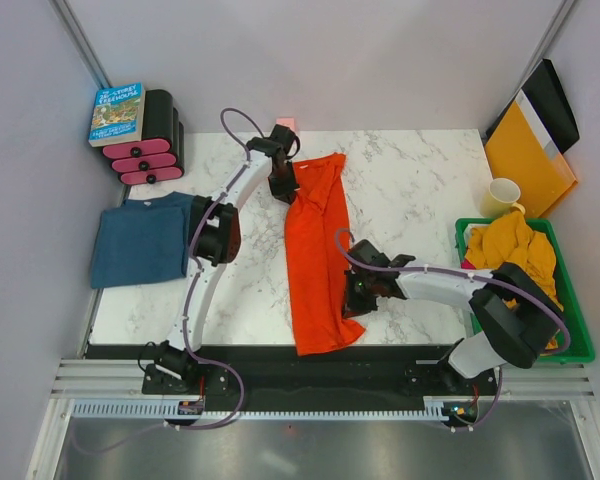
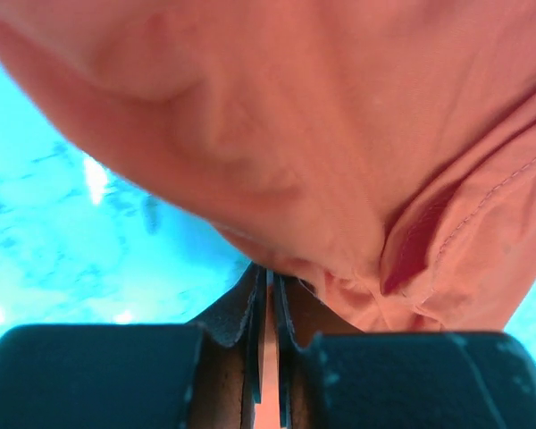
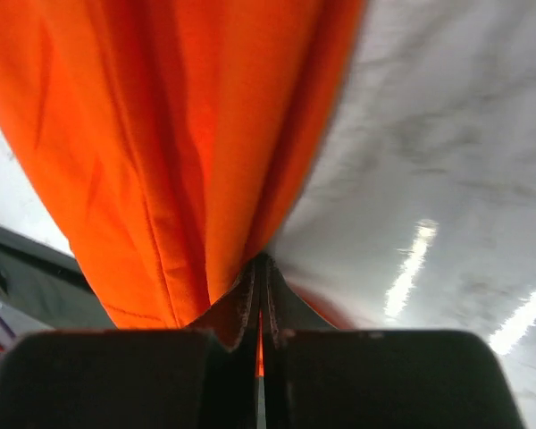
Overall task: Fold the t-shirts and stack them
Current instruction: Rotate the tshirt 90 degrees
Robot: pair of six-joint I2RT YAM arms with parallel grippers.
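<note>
I see the orange t-shirt (image 1: 315,250) lying limp down the middle of the bench (image 1: 410,190), far edge to near edge. My left gripper (image 1: 283,188) pinches its far end, my right gripper (image 1: 358,292) its near right side. It is light, floppy cotton, so I judge the seamed edges give the surest hold.

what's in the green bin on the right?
A crumpled yellow shirt fills the green bin. Anything under it is hidden, and the right arm covers the bin's near left part.
</note>
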